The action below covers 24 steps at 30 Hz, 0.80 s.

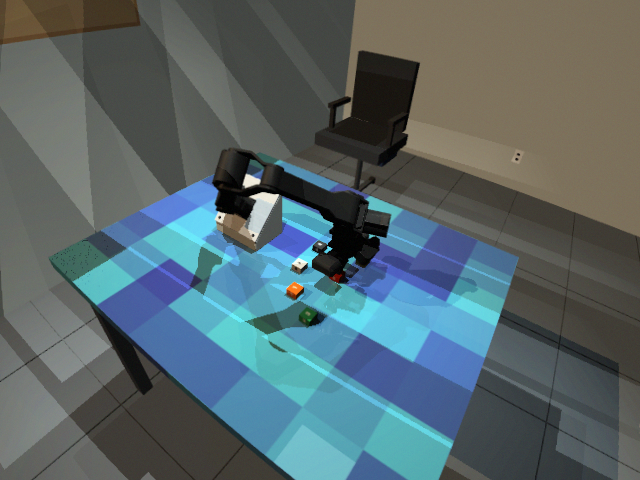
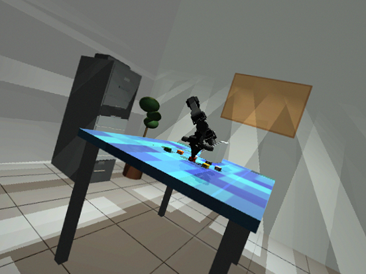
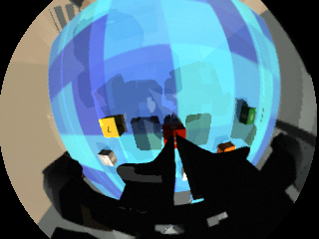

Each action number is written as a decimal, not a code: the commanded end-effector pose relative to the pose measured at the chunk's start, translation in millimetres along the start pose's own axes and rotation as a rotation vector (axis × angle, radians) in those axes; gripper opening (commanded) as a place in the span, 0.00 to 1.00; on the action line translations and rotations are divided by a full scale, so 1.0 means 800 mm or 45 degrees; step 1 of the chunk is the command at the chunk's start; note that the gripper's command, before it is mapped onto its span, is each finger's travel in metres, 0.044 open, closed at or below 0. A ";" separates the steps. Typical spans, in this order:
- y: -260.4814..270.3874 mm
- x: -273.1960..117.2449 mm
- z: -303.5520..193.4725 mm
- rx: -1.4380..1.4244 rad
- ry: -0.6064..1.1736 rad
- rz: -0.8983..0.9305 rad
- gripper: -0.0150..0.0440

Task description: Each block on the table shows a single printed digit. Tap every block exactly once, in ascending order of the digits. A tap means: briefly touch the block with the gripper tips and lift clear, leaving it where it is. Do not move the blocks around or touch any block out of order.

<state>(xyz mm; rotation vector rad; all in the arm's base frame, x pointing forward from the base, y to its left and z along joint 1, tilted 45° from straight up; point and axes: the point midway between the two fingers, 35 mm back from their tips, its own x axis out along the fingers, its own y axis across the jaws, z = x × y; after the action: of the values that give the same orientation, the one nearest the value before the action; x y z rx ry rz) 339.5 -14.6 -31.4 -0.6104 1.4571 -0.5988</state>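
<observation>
Red block [image 1: 337,277] [image 2: 191,159] [image 3: 174,130], one of seven on one table [image 1: 403,377] [image 2: 164,173] [image 3: 204,35], lies beneath two clenched fingers [image 1: 325,264] [image 2: 194,150].

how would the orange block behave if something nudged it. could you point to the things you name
The orange block [image 1: 295,290] [image 2: 180,152] [image 3: 226,147] looks boxy and low, so it would probably slide rather than roll or tip. Its crisp edges suggest it is stiff.

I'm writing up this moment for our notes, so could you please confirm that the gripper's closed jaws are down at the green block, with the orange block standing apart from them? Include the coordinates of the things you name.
Not quite: the closed jaws are down at the red block [image 1: 337,277] [image 2: 191,159] [image 3: 174,130], as the wrist view shows. The orange block [image 1: 295,290] [image 2: 180,152] [image 3: 226,147] does stand apart from them.
</observation>
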 end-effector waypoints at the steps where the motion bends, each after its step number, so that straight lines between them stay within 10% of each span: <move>1: 0.000 0.004 -0.001 -0.005 0.001 -0.006 0.29; 24: -0.059 -0.138 -0.015 -0.008 0.002 0.002 0.29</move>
<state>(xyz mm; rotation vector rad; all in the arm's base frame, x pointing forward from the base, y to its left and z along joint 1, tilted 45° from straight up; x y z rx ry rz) 330.7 50.9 56.7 -0.6260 1.4635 -0.5808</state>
